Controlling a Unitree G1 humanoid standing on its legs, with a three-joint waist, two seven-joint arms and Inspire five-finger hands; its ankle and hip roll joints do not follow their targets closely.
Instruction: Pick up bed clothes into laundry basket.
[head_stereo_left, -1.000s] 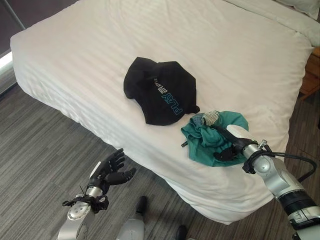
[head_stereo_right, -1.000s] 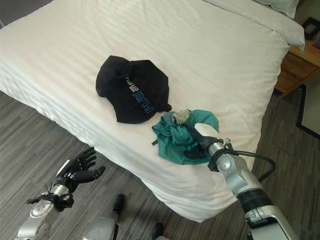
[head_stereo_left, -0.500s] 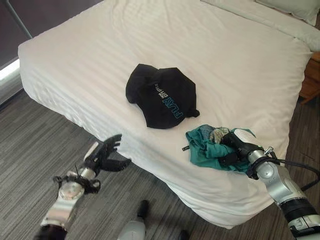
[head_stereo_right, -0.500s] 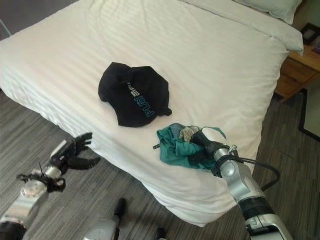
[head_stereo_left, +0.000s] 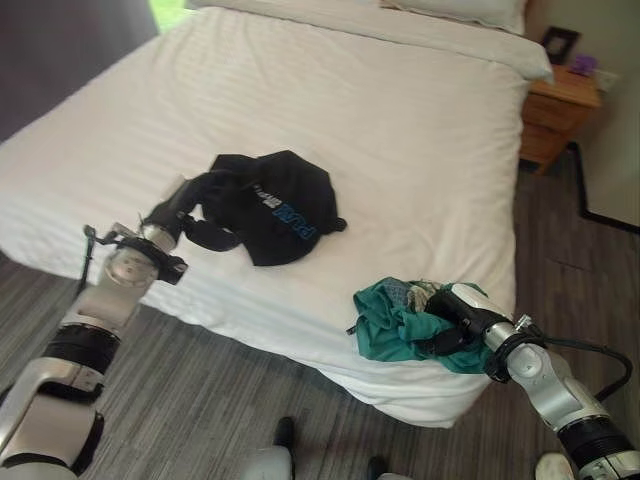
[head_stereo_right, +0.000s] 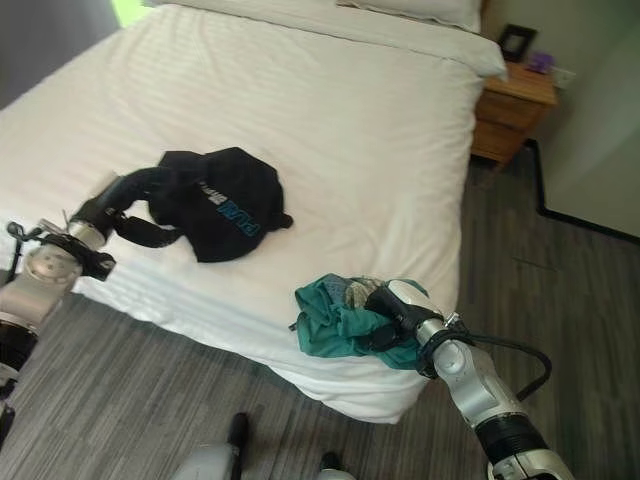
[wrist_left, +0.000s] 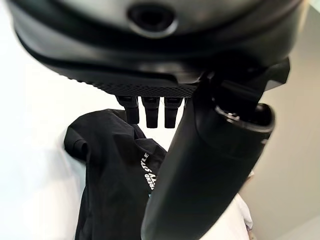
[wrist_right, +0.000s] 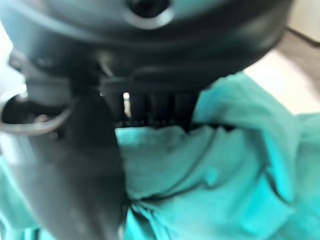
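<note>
A wide white bed (head_stereo_left: 420, 130) takes up most of the scene, its near edge running diagonally from the left down to a corner at the lower right. Grey wood-look floor (head_stereo_left: 200, 400) lies open along that near edge and continues up the bed's right side, where a wooden nightstand (head_stereo_left: 555, 115) stands beside the head of the bed. The middle and far part of the mattress is bare sheet.

A black garment (head_stereo_left: 275, 205) lies crumpled left of centre, set back a little from the near edge. It carries blue and white lettering across its front, too small to make out. The left hand (head_stereo_left: 185, 215) reaches in over the near edge at the garment's left side; its fingers (wrist_left: 150, 111) point straight at the cloth and the thumb stands apart, so the hand is spread and grasps nothing, with the fingertips at or just short of the fabric.

A teal garment (head_stereo_right: 340, 325) sits bunched at the bed's near right corner, close to the drop-off. The right hand (head_stereo_right: 395, 315) is buried in it from the right, fingers (wrist_right: 150, 107) curled into the folds and gripping the cloth.
</note>
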